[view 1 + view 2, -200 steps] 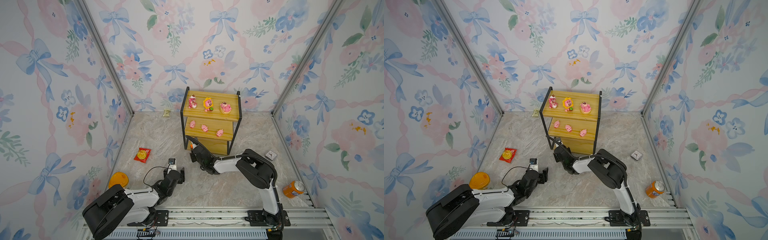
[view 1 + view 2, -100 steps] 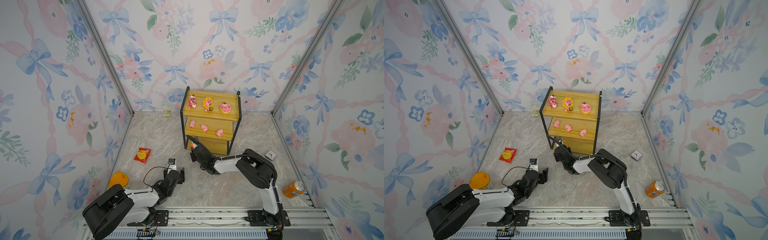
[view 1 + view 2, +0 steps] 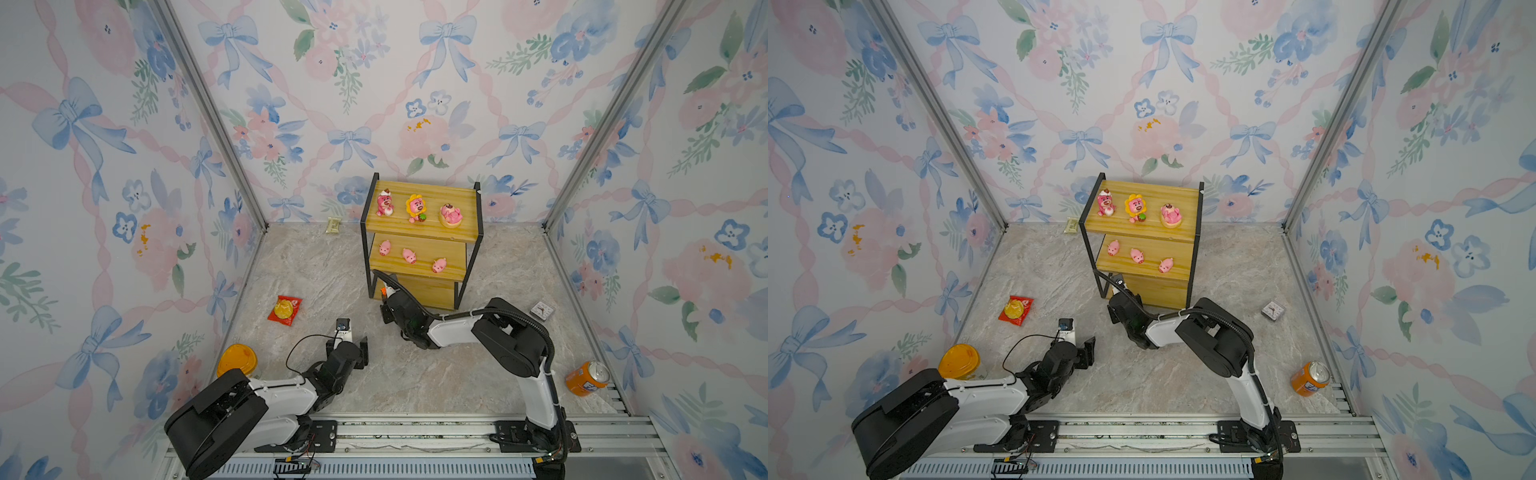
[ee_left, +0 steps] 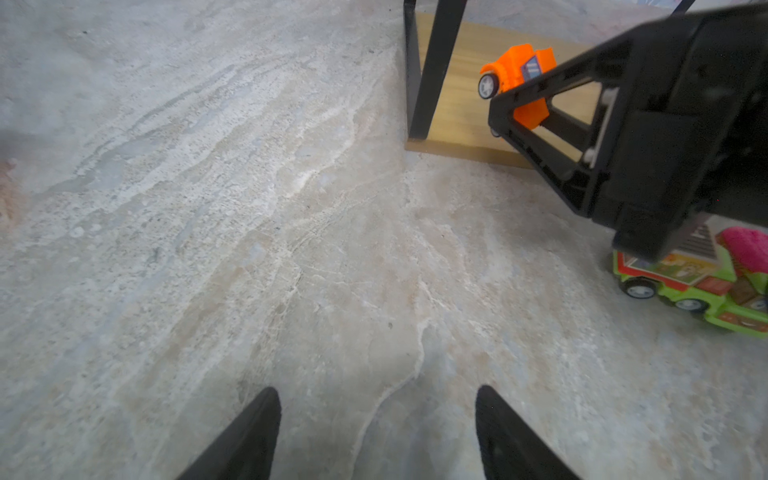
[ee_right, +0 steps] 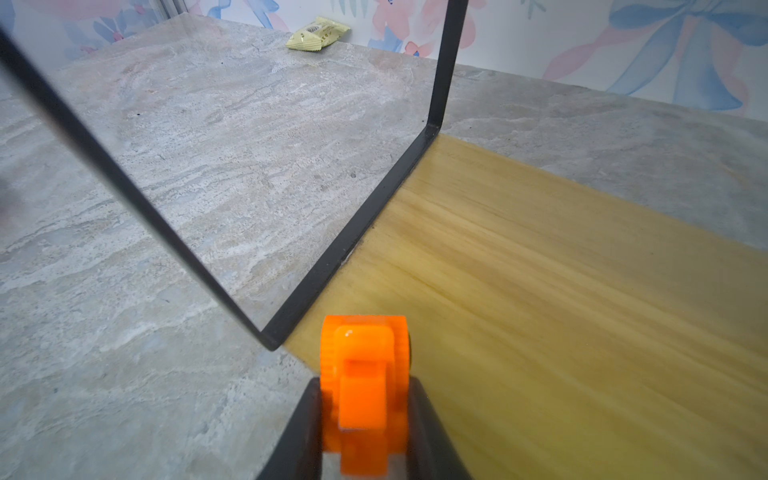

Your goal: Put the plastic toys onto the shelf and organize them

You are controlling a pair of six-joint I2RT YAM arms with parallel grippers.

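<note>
The shelf point(image 3: 419, 226) stands at the back with three pink bear figurines point(image 3: 413, 208) on its top board and three pink pigs point(image 3: 409, 255) on the middle board. My right gripper point(image 5: 365, 386) is shut on the orange car point(image 5: 363, 370), holding it just over the front left corner of the bottom board point(image 5: 540, 291). In both top views that gripper point(image 3: 384, 291) sits low at the shelf's left foot. A pink-green car point(image 4: 706, 286) lies on the floor under the right wrist. My left gripper point(image 4: 376, 399) point(image 3: 351, 345) stands open and empty over bare floor, short of the shelf.
A red snack packet point(image 3: 284, 309) and an orange-lidded jar point(image 3: 237, 359) lie to the left. An orange can point(image 3: 586, 378) and a small clock point(image 3: 540, 309) are to the right. A pale sachet point(image 3: 333, 225) rests by the back wall. The shelf's thin black frame point(image 5: 353, 241) runs close beside the held car.
</note>
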